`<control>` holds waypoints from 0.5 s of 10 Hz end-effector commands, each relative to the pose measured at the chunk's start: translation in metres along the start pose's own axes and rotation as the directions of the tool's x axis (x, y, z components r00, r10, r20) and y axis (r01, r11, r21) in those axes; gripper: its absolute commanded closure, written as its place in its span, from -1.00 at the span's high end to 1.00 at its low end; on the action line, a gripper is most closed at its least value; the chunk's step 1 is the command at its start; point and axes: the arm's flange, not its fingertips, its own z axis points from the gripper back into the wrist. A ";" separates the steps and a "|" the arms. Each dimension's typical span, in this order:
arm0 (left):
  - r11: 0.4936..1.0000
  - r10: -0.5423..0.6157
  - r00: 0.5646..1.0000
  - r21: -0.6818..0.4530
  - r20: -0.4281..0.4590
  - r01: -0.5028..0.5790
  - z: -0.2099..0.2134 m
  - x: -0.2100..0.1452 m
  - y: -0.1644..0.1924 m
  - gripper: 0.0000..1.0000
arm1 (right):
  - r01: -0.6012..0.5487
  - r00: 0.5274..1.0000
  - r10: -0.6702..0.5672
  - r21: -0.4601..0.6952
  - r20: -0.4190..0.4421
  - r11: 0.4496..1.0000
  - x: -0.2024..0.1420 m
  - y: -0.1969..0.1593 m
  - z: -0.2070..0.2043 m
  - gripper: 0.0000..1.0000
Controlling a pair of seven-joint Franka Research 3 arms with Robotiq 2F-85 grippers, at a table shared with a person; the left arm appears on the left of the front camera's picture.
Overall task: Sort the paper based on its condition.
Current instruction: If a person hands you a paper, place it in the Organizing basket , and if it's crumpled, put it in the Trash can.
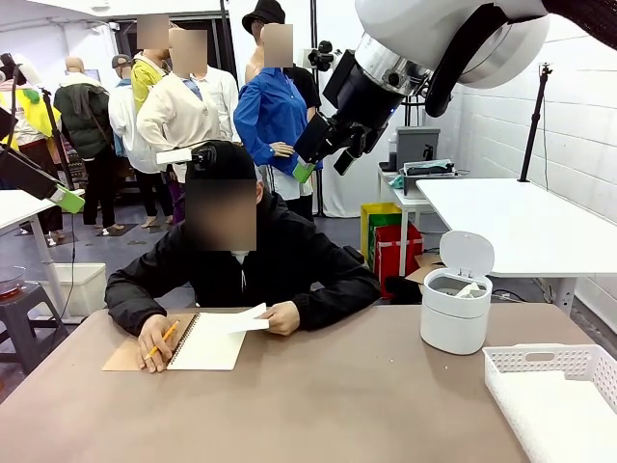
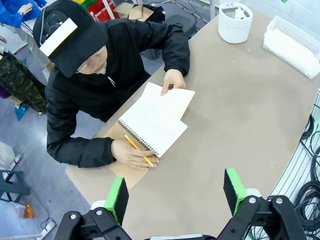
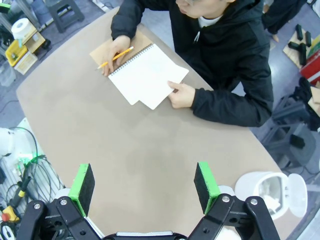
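Both grippers hang high over the table with nothing in them: the left gripper point(image 2: 176, 186) and the right gripper point(image 3: 145, 177) each have their green pads spread wide apart. Down at the near right corner of the table point(image 1: 318, 405) stands a white basket point(image 1: 540, 353). Just beyond it is a white bin point(image 1: 453, 328) with its lid up and something white inside. Farther across, a notebook point(image 1: 207, 347) lies open before the person. A smooth sheet of paper point(image 1: 247, 320) rests partly over its page, one hand point(image 1: 282, 318) on its edge. The other hand point(image 1: 152, 343) holds a yellow pencil point(image 1: 166, 337) at the notebook's spiral side.
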 end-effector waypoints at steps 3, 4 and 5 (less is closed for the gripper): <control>1.000 0.003 1.000 0.003 0.005 -0.003 0.000 -0.001 0.001 1.00 | 0.003 1.000 -0.003 -0.002 0.001 1.000 0.000 -0.002 0.000 1.00; 1.000 0.003 1.000 0.003 0.005 -0.003 0.000 -0.001 0.001 1.00 | 0.003 1.000 -0.003 -0.002 0.001 1.000 0.000 -0.002 0.000 1.00; 1.000 0.003 1.000 0.003 0.005 -0.003 0.000 -0.001 0.001 1.00 | 0.003 1.000 -0.003 -0.002 0.001 1.000 0.000 -0.002 0.000 1.00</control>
